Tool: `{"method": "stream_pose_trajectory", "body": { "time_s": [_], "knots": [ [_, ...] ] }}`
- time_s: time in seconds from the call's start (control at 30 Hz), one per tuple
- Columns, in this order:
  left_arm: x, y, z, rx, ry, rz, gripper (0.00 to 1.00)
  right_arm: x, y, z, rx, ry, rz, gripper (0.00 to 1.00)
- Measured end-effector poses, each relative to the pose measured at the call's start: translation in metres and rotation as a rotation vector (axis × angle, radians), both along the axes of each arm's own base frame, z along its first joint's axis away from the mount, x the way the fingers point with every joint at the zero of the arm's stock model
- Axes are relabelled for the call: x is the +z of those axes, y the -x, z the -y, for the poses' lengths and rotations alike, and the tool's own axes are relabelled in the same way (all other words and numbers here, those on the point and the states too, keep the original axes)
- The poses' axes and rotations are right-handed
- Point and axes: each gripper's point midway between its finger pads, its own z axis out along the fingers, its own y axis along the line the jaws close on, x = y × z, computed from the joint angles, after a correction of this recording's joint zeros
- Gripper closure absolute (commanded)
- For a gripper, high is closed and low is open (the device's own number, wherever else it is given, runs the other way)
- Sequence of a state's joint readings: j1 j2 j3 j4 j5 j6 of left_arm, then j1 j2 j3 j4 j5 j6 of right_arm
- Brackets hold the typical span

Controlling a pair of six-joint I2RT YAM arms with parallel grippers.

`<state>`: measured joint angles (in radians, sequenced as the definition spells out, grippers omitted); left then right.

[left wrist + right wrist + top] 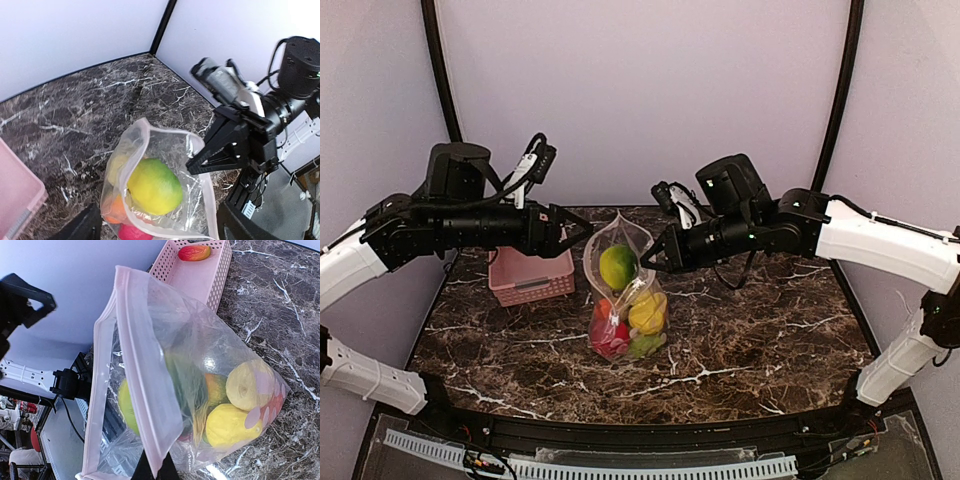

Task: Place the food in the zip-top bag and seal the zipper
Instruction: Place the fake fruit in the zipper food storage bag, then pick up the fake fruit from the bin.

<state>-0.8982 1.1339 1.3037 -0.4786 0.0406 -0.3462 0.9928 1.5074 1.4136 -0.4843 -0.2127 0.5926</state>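
R tool [648,263] pinching zip-top bag [618,235] rim, L tool [582,233] spread beside it

So the zip-top bag [628,243] stands upright dead centre in the top view, bottom on the bench [760,330]. It's clear crinkly plastic with pale dots. Its zipper [134,335], the pale pink strip round the mouth, is unsealed: the two sides bow apart and the mouth gapes upward. Most of the food [647,312] is already inside, with a yellow-green fruit riding high and yellow, orange, red and green pieces piled underneath. One red-and-yellow piece [195,252] lies outside, in the pink basket [220,270] at the upper right of the right wrist view.
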Motion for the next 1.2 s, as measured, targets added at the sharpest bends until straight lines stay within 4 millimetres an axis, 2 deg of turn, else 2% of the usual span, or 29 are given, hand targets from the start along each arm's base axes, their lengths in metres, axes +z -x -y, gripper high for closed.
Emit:
{"method": "stream_pose_trajectory", "body": {
  "time_s": [0.03,0.17,0.3,0.4,0.53,0.67,0.8,0.9,1.07,1.2],
  "knots": [
    [-0.013,-0.003,-0.005,0.022,-0.003,-0.029,0.33,0.0,0.0,0.0,0.0,0.0,0.0,1.0],
    [-0.061,-0.007,-0.015,0.069,-0.024,-0.15,0.39,0.0,0.0,0.0,0.0,0.0,0.0,1.0],
    [-0.089,-0.005,-0.016,0.077,-0.015,-0.233,0.42,0.0,0.0,0.0,0.0,0.0,0.0,1.0],
    [-0.091,-0.002,-0.01,0.061,0.025,-0.26,0.42,0.0,0.0,0.0,0.0,0.0,0.0,1.0],
    [-0.084,-0.001,-0.001,0.033,0.092,-0.269,0.46,0.0,0.0,0.0,0.0,0.0,0.0,1.0],
    [-0.078,0.0,0.005,0.012,0.135,-0.27,0.46,0.0,0.0,0.0,0.0,0.0,0.0,1.0],
    [-0.074,-0.007,0.001,0.014,0.154,-0.267,0.46,0.0,0.0,0.0,-0.001,0.0,0.001,1.0],
    [-0.075,-0.029,-0.019,0.076,0.132,-0.254,0.41,0.0,0.0,0.0,0.0,0.0,0.0,1.0],
    [-0.076,-0.082,-0.063,0.22,0.007,-0.182,0.34,0.0,0.0,0.0,0.0,-0.001,0.001,1.0],
    [-0.096,-0.122,-0.102,0.319,-0.155,-0.142,0.33,0.002,0.0,0.001,-0.001,-0.005,0.004,1.0]
  ]
}}
